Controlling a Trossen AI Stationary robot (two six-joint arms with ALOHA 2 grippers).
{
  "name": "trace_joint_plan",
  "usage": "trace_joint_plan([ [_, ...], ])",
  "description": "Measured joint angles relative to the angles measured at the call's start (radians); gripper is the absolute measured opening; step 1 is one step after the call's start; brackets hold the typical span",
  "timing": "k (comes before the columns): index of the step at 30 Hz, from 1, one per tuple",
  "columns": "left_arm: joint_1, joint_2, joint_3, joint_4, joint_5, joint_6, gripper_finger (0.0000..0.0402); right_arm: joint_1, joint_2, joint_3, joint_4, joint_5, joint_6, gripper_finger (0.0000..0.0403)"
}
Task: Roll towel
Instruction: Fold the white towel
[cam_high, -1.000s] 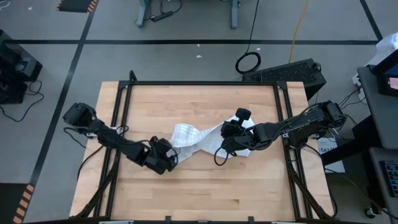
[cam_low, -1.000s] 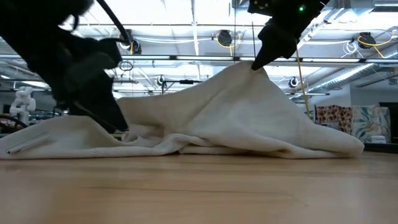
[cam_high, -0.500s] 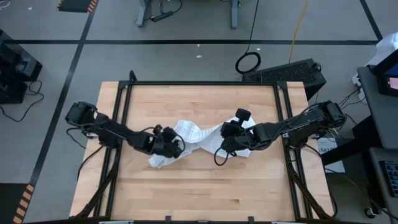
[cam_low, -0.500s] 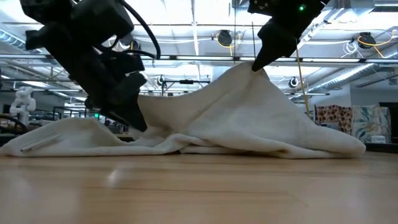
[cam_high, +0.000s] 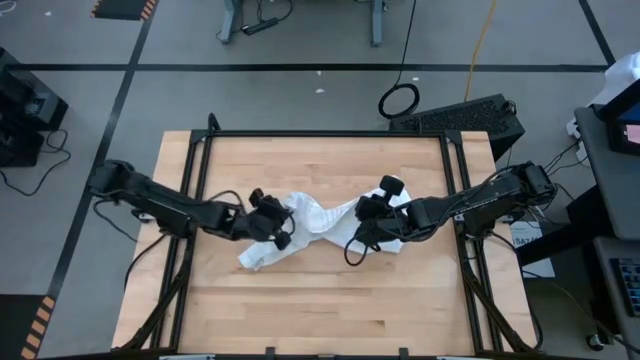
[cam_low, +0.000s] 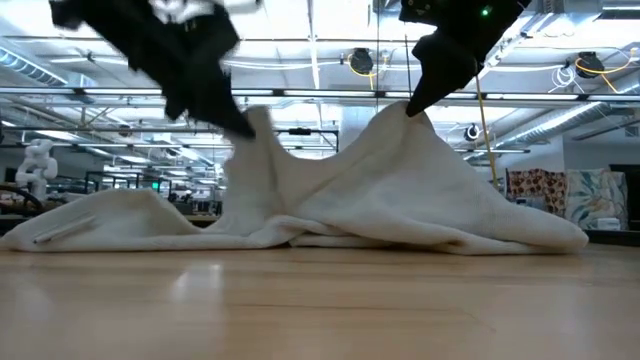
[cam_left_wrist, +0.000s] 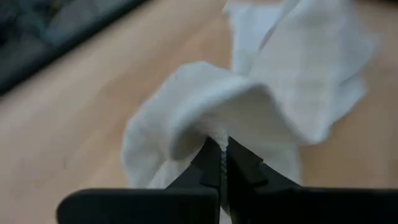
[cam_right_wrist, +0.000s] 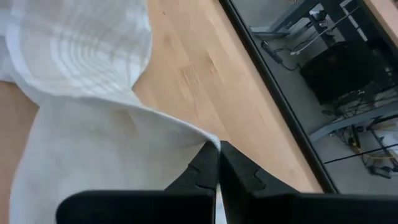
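Both the left gripper (cam_high: 283, 226) and right gripper (cam_high: 362, 226) pinch the towel (cam_high: 320, 222) (no writing readable) above the table (cam_high: 320, 310).

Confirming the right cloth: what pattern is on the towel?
White towel with fine grey check lines, clearest in the right wrist view.

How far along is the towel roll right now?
Early. No roll shows: the towel lies crumpled on the table. In hand: the left gripper and the right gripper each pinch a fold, lifting two peaks. Left: spread it flat, then roll.
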Motion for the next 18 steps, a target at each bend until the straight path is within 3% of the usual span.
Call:
trace_joint_plan([
  [6, -0.059, -0.21, 0.044, 0.003, -0.022, 0.19, 0.0006, 0.001, 0.008, 0.0, 0.056, 0.002, 0.096, 0.0],
  [10, -0.078, -0.331, 0.044, -0.022, -0.08, 0.233, 0.0006, 0.017, 0.021, 0.0, 0.083, -0.031, 0.152, 0.0012],
  [15, -0.079, -0.403, 0.044, -0.09, -0.127, 0.251, 0.0006, -0.001, 0.022, 0.0, 0.01, -0.069, 0.17, 0.0066],
  [18, -0.078, -0.414, 0.044, -0.128, -0.168, 0.251, 0.0006, -0.033, 0.021, -0.003, -0.092, 0.003, 0.17, 0.0105],
])
